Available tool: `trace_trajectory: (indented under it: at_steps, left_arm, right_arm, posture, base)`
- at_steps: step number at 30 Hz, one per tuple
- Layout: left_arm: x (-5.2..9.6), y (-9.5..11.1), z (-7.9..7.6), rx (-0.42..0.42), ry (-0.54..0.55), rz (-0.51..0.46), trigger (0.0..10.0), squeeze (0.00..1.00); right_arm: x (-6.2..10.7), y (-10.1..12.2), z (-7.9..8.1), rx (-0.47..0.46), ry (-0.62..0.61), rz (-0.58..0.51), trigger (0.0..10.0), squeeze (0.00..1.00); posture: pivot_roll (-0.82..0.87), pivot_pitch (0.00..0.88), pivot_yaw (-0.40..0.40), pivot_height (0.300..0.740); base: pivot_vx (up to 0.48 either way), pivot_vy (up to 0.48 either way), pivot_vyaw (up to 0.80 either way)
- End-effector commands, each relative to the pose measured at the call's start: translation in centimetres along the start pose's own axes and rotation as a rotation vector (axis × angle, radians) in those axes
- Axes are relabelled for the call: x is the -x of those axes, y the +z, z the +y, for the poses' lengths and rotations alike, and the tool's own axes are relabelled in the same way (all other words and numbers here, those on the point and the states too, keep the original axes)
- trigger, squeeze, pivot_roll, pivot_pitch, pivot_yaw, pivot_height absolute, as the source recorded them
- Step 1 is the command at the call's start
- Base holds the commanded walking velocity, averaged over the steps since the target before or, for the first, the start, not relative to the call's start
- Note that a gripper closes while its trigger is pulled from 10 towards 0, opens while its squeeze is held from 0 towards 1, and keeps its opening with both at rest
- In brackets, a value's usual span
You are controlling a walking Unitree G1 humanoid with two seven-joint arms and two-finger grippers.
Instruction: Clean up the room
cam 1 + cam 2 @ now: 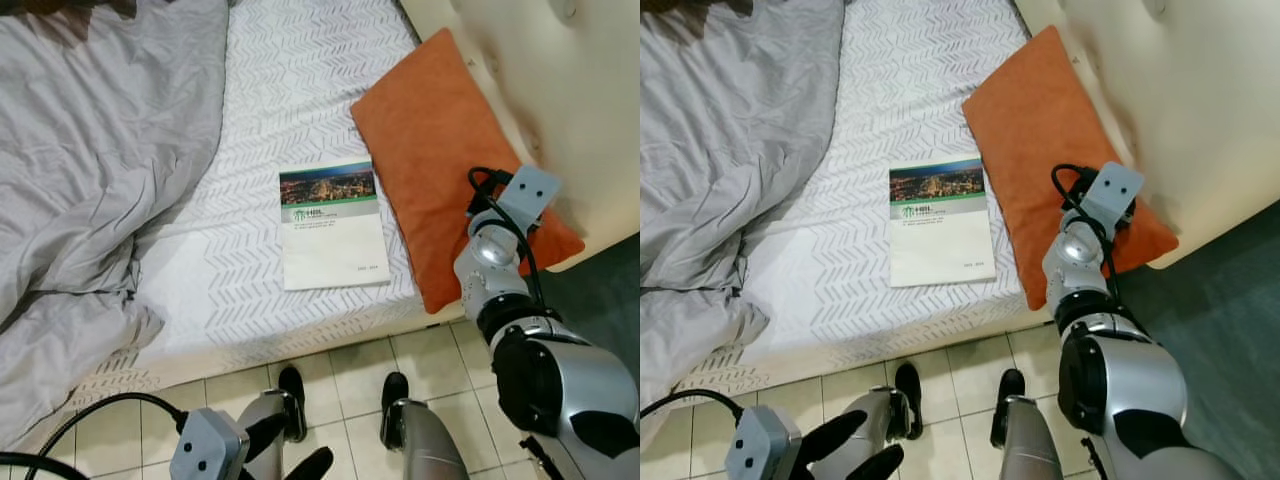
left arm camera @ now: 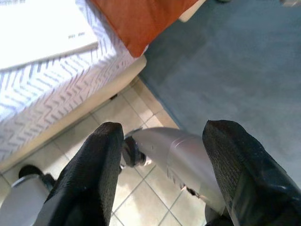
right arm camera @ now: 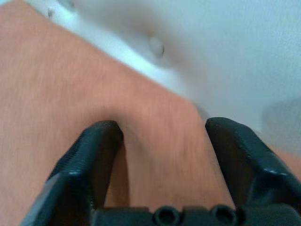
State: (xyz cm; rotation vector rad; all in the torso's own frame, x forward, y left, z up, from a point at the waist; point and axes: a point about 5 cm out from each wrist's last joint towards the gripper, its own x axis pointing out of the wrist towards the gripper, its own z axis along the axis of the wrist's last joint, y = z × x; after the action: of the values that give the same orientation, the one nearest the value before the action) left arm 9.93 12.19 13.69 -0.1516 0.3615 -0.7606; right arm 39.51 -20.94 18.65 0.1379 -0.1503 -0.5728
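Observation:
An orange pillow (image 1: 435,140) lies at the right side of the bed, against the cream headboard (image 1: 570,70). My right gripper (image 3: 162,155) is moving over the pillow's near right part, open, with both black fingertips (image 3: 99,141) close to the orange fabric. A white booklet (image 1: 330,230) with a city photo on its cover lies flat on the patterned sheet (image 1: 290,70), just left of the pillow. A crumpled grey duvet (image 1: 90,150) covers the bed's left side. My left gripper (image 2: 162,174) hangs high over the tiled floor, open and empty.
The bed's edge runs across in front of me. Beige tiles (image 1: 340,375) lie below it, where my two feet (image 1: 393,395) stand. A blue-grey carpet (image 2: 235,61) begins to the right of the bed's corner.

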Motion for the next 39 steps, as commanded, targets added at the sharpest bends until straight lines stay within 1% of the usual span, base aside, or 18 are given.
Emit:
trace_trajectory:
  at_steps: [1, 3, 10, 11, 15, 16, 18, 19, 22, 23, 24, 25, 27, 28, 32, 34, 37, 39]
  left_arm:
    - [0.1, -0.5, 0.0, 0.017, 0.006, 0.023, 10.0, 0.0]
    - [-0.1, -0.5, 0.3, 0.015, 0.01, 0.021, 10.0, 0.0]
    - [-0.4, -1.4, 0.9, 0.034, 0.035, 0.052, 10.0, 0.0]
    - [-0.7, -2.4, 1.5, 0.05, 0.053, 0.065, 10.0, 0.0]
    - [-1.4, -3.2, 2.3, 0.04, 0.065, 0.067, 10.0, 0.0]
    - [-2.3, -3.4, 3.7, 0.004, 0.09, 0.049, 10.0, 0.0]
    - [-2.6, -3.4, 4.2, -0.01, 0.1, 0.04, 10.0, 0.0]
    - [-3.4, -3.4, 6.2, -0.048, 0.165, 0.031, 10.0, 0.0]
    - [-4.4, -3.8, 9.3, -0.066, 0.319, 0.026, 10.0, 0.0]
    - [-4.5, -3.5, 10.7, -0.086, 0.407, 0.01, 10.0, 0.0]
    - [-4.7, -3.3, 11.7, -0.098, 0.463, 0.0, 10.0, 0.0]
    - [-5.0, -2.8, 12.9, -0.103, 0.528, -0.032, 10.0, 0.0]
    - [-5.1, -2.7, 13.1, -0.104, 0.539, -0.043, 10.0, 0.0]
    - [-5.4, -2.2, 13.4, -0.108, 0.544, -0.064, 10.0, 0.0]
    - [-6.5, -0.5, 14.4, -0.166, 0.577, -0.137, 10.0, 0.0]
    - [-6.6, -0.3, 14.6, -0.183, 0.59, -0.149, 10.0, 0.0]
    - [-4.7, -0.6, 14.7, -0.187, 0.685, -0.196, 10.0, 0.0]
    - [-4.3, -0.7, 14.7, -0.187, 0.707, -0.205, 10.0, 0.0]
  right_arm:
    - [-0.5, 1.6, 0.1, 0.014, -0.013, -0.079, 10.0, 1.0]
    - [-0.5, 1.7, 0.1, 0.063, 0.007, -0.101, 10.0, 1.0]
    - [0.0, 0.7, 0.1, 0.085, 0.044, -0.089, 10.0, 1.0]
    - [0.6, -0.5, -0.2, 0.074, 0.054, -0.076, 10.0, 1.0]
    - [1.3, -1.6, -0.6, 0.078, 0.07, -0.078, 10.0, 1.0]
    - [2.7, -2.8, -1.0, 0.088, 0.114, -0.123, 10.0, 1.0]
    - [3.2, -3.1, -1.1, 0.092, 0.133, -0.146, 10.0, 1.0]
    - [5.0, -4.1, -2.0, 0.084, 0.174, -0.168, 10.0, 1.0]
    - [7.1, -5.8, -3.8, 0.041, 0.197, -0.102, 10.0, 1.0]
    - [8.2, -6.4, -4.8, 0.026, 0.225, -0.068, 10.0, 1.0]
    - [8.8, -6.8, -5.4, 0.018, 0.248, -0.044, 10.0, 1.0]
    - [9.9, -7.6, -7.0, 0.025, 0.27, -0.013, 10.0, 1.0]
    - [10.2, -7.8, -7.5, 0.031, 0.271, -0.005, 10.0, 1.0]
    - [10.7, -8.2, -8.5, 0.043, 0.262, 0.01, 10.0, 1.0]
    - [12.2, -8.5, -11.6, 0.07, 0.234, 0.04, 10.0, 1.0]
    - [12.7, -8.4, -12.2, 0.073, 0.225, 0.048, 10.0, 1.0]
    - [15.3, -8.2, -14.4, 0.053, 0.227, 0.101, 10.0, 1.0]
    - [15.9, -8.3, -14.6, 0.053, 0.244, 0.115, 10.0, 1.0]
  posture:
    - [0.2, 0.479, 0.049, 0.74]
    - [0.19, 0.473, 0.042, 0.74]
    - [0.17, 0.474, 0.025, 0.74]
    - [0.15, 0.44, 0.003, 0.74]
    - [0.12, 0.394, -0.015, 0.74]
    - [0.09, 0.32, -0.033, 0.74]
    - [0.09, 0.32, -0.033, 0.74]
    - [0.07, 0.262, -0.047, 0.74]
    - [0.02, 0.157, -0.048, 0.74]
    - [0.0, 0.095, -0.049, 0.74]
    - [0.0, 0.081, -0.047, 0.74]
    - [-0.02, 0.043, -0.044, 0.74]
    - [-0.02, 0.043, -0.044, 0.74]
    - [-0.02, 0.0, -0.043, 0.74]
    - [-0.03, 0.0, -0.03, 0.74]
    - [-0.03, 0.0, -0.03, 0.74]
    - [-0.04, 0.0, -0.036, 0.74]
    - [-0.03, 0.0, -0.041, 0.74]
  base:
    - [0.0, 0.0, 0.0]
    - [0.0, 0.0, 0.0]
    - [0.0, 0.0, 0.0]
    - [0.0, 0.0, 0.0]
    - [0.0, 0.0, 0.0]
    - [0.0, 0.0, 0.0]
    - [0.0, 0.0, 0.0]
    - [0.0, 0.0, 0.0]
    - [0.0, 0.0, 0.0]
    - [0.0, 0.0, 0.0]
    - [0.0, 0.0, 0.0]
    - [0.0, 0.0, 0.0]
    - [0.0, 0.0, 0.0]
    - [0.0, 0.0, 0.0]
    - [0.0, 0.0, 0.0]
    - [0.0, 0.0, 0.0]
    - [0.0, 0.0, 0.0]
    - [0.0, 0.0, 0.0]
